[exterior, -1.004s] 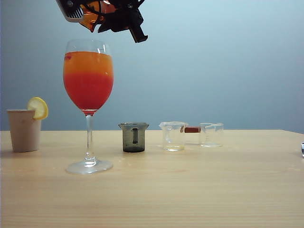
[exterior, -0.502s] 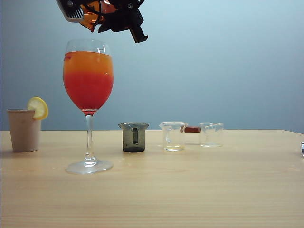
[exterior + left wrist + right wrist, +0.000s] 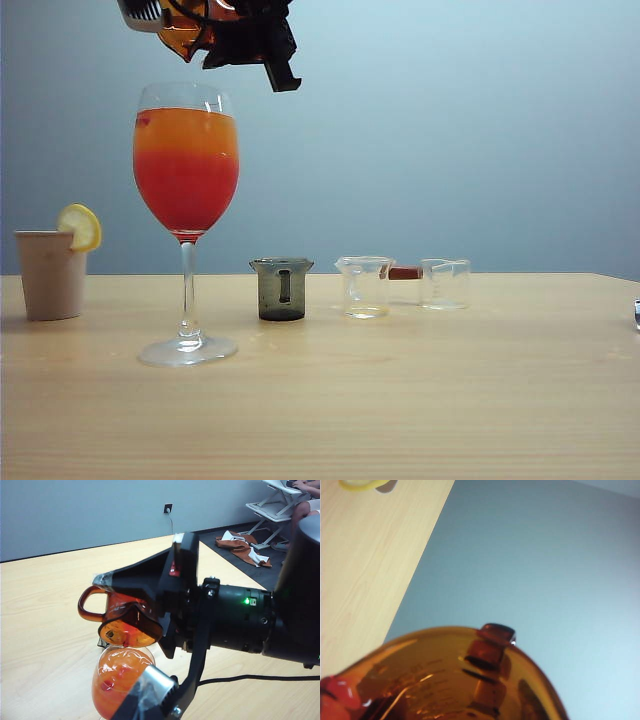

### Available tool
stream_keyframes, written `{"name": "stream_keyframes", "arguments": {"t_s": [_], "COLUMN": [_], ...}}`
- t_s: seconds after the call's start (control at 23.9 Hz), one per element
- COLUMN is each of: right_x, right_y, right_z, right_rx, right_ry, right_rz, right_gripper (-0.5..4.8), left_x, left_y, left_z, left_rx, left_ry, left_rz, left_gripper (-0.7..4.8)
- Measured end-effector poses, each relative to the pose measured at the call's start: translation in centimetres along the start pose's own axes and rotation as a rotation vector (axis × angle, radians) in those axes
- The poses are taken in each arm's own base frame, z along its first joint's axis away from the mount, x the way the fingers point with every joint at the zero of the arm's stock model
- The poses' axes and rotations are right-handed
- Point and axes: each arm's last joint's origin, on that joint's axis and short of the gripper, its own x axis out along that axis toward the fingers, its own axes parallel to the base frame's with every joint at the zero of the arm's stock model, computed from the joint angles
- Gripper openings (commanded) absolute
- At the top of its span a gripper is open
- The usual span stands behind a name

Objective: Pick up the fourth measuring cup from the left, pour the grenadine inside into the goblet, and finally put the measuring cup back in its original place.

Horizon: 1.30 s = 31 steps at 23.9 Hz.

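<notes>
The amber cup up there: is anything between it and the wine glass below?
Nothing visible. The right gripper holds the amber cup tipped directly above the wine glass, with only open air between them.

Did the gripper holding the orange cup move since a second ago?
Yes. The right gripper with the amber measuring cup has turned slightly above the goblet, which has stayed put.

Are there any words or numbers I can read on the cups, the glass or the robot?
None can be read.
amber measuring cup, held tipped in the right gripper above the goblet: raised scale marks, too blurred to read.
Small clear cup: faint scale lines, too small to read.
Red sticker on the right gripper: too small to read.
Left gripper: out of view.
</notes>
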Motion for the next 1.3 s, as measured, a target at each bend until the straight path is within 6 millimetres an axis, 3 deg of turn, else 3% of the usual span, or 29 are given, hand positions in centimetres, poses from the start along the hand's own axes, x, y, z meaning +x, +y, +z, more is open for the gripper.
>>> {"name": "stream_keyframes", "arguments": {"t_s": [0.92,1.3], "right_x": [0.0,0.2], "right_y": [0.0,0.3], "right_z": [-0.2,-1.6], "right_rx": [0.449,0.696], "right_ry": [0.044,0.085], "right_rz": [0.000,-0.011], "right_gripper": [0.47,0.43], "left_x": [0.0,0.0], "left_y": [0.0,0.0], "left_z": [0.0,0.0], "left_rx": [0.000,0.001], "left_ry": [0.000,0.000], "left_rz": [0.000,0.000], "left_gripper": [-0.05,-0.05]}}
